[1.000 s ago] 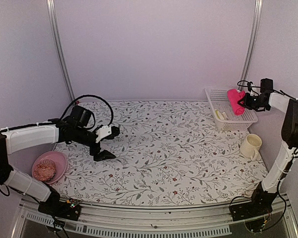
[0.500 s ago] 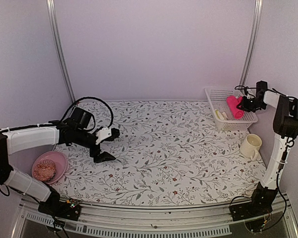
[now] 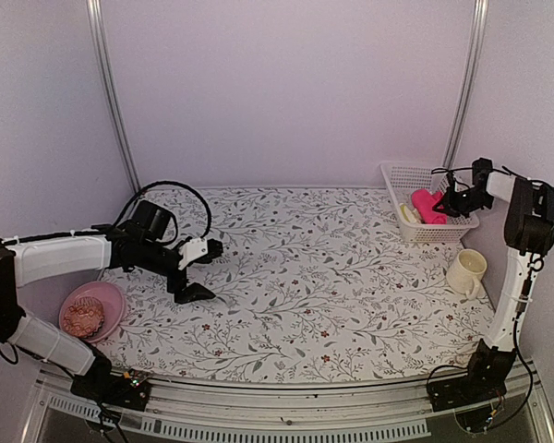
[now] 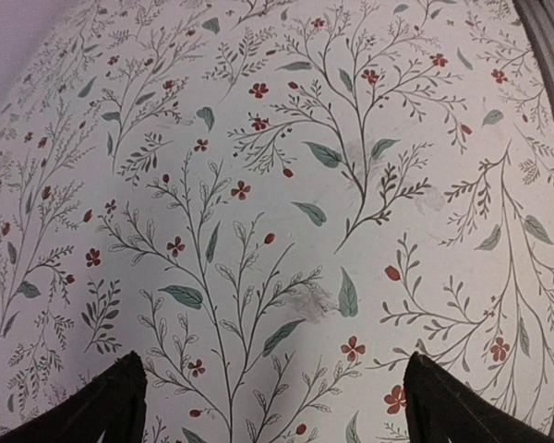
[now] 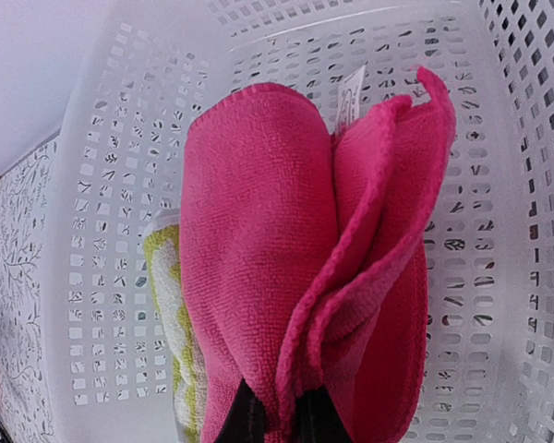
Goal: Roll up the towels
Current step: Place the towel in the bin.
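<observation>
The right gripper [image 5: 275,420] pinches the rolled pink towel [image 5: 258,240] inside the white basket [image 5: 120,185], beside the yellow-green towel [image 5: 171,305]; judged step: depositing. The next move calls for a clean release. The left gripper [image 4: 277,406] stands spread wide, empty.

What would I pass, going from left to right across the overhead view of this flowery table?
In order: round pink plastic bowl → black left gripper, open → yellow-green rolled cloth towel → bright pink cloth towel → cream ceramic mug.
</observation>
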You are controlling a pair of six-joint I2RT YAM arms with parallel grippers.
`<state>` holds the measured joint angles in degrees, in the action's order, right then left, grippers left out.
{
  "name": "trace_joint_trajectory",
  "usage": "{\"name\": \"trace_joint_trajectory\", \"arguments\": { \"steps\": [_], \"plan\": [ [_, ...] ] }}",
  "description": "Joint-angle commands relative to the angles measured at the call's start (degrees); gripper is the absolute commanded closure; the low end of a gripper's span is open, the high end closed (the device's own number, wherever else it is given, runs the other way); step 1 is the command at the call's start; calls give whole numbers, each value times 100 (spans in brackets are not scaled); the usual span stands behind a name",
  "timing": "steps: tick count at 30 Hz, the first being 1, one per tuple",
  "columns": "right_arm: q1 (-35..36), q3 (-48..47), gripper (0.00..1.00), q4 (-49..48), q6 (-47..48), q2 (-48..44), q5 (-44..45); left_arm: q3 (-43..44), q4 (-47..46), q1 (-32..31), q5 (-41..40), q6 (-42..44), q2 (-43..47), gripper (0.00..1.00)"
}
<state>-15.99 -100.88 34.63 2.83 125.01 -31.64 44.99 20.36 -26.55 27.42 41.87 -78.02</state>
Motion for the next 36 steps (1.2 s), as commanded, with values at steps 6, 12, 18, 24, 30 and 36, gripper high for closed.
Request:
{"name": "trace_joint_trajectory", "arguments": {
  "steps": [6, 12, 18, 24, 30, 36],
  "plan": [
    [-18, -41, 96, 342, -33, 28, -183, -113, -142, 113, 23, -38, 16, 3],
    [-14, 189, 93, 450, 7, -137, 51, -136, -186, 141, -4, -73, 59, 3],
    [-10, 507, 90, 419, 24, -254, 209, -131, -213, 153, -14, -104, 72, 3],
    [-3, 662, 75, 368, 20, -293, 395, -146, -221, 150, -12, -108, 105, 3],
    [-5, 640, 44, 375, 23, -420, 920, -160, -251, 158, -12, -126, 112, 3],
    [104, 537, 30, 457, 92, -617, 1711, -166, -285, 159, -40, -143, 77, 3]
  ]
}}
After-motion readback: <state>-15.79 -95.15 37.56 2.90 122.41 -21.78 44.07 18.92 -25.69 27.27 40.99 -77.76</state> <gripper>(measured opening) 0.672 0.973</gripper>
